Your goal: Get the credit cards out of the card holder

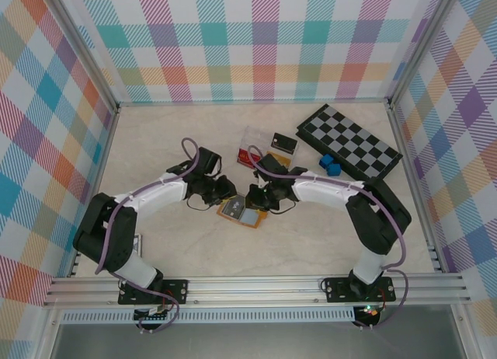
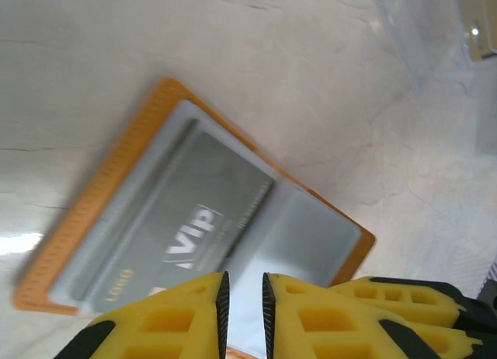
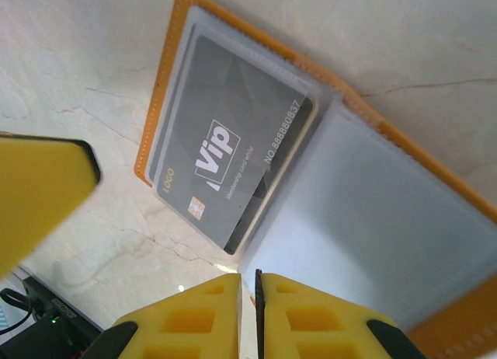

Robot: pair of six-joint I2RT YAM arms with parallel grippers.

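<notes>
The card holder (image 1: 239, 213) lies open on the table between both grippers, a tan-orange wallet (image 2: 140, 134) with grey-blue pockets (image 3: 388, 242). A dark grey "VIP" credit card (image 3: 233, 157) sits in one pocket. The orange-yellow card lies behind the wallet. My left gripper (image 2: 244, 312) hovers near the VIP card, jaws a narrow gap apart with nothing between them. My right gripper (image 3: 248, 297) is closed at the edge of the empty pocket page, seemingly pinching it. Both grippers (image 1: 225, 189) (image 1: 260, 196) meet over the wallet.
A black-grey chequered board (image 1: 349, 141) lies at the back right with blue cubes (image 1: 330, 165) beside it. A clear plastic tray (image 1: 256, 137) holding a red item (image 1: 247, 155) and a dark box (image 1: 283, 143) stands just behind the wallet. A finger of the left gripper (image 3: 39, 196) shows beside the wallet.
</notes>
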